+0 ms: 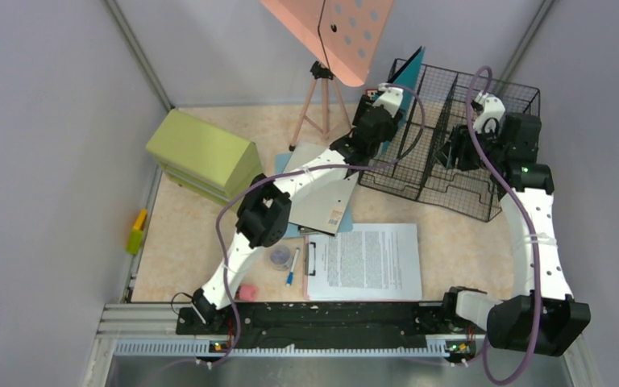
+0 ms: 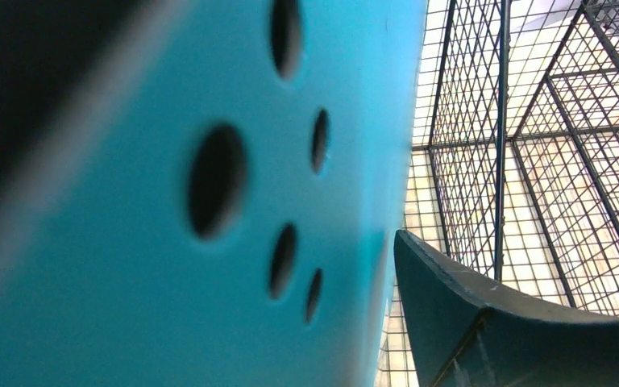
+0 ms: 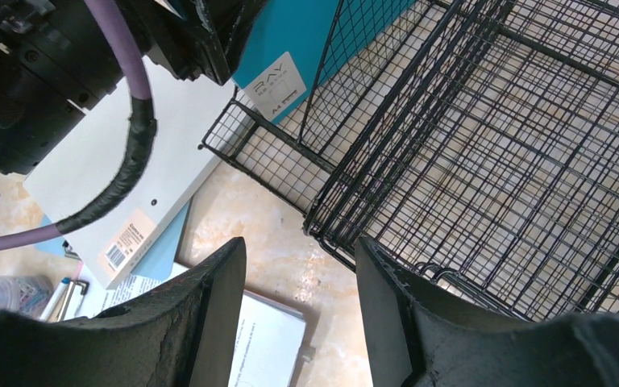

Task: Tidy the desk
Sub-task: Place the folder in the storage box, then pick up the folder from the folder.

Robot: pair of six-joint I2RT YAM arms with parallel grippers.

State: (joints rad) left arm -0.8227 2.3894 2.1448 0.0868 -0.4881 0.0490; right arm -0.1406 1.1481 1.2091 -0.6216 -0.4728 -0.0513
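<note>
the desk point(image 1: 459, 250) fills the cell floor between the grey walls, ahead of the rail. it looks a stiff, smooth, fixed slab, so there is nothing on it to grasp. the flat things lying flush on it are likely best caught by an edge or a clip. a black wire rack point(image 1: 419, 189) stands far right and a green cabinet point(image 1: 201, 153) far left. a teal folder point(image 1: 411, 68) stands at the rack's left end — inside or beside it, i cannot tell. the left gripper point(image 1: 391, 101) is at the folder; whether its jaws pinch it i cannot tell. the right gripper point(image 3: 300, 266) hovers over the rack's middle, fingers apart, empty. a white folder point(image 1: 322, 193), clipboard point(image 1: 367, 262) and pen point(image 1: 292, 266) lie mid-desk.
</note>
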